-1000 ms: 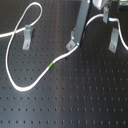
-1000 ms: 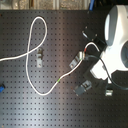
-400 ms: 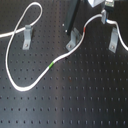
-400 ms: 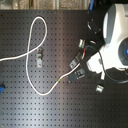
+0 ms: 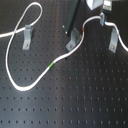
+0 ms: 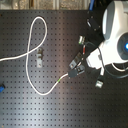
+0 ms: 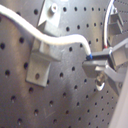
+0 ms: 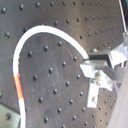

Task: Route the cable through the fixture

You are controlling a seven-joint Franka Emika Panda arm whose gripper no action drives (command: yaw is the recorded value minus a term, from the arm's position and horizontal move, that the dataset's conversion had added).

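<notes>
In the first exterior view the board [image 5: 75,105] is bare nearest the camera. Farther back the cable [image 5: 30,84] bends in a low curve at the first exterior view's left, with its green band [image 5: 54,64] partway along the rising stretch. That stretch climbs to the fixture [image 5: 73,41], a slanted grey clip with a pale face; the cable passes right at it, the red band [image 5: 83,31] showing just past it. Whether the cord sits inside the clip I cannot tell. Beyond, the cable arches up to the gripper [image 5: 102,18] near the top edge, then runs on to the right. One upright bracket [image 5: 27,36] stands inside the cable's big loop at the first exterior view's left, another [image 5: 114,41] at the first exterior view's right.

In the first wrist view the fingers [image 7: 102,59] pinch the cable, just beside a grey bracket [image 7: 44,52] that the cord crosses. The second wrist view shows the same grip, with blue showing right at the fingers.

In the second exterior view the arm [image 6: 117,35] covers the gripper.
</notes>
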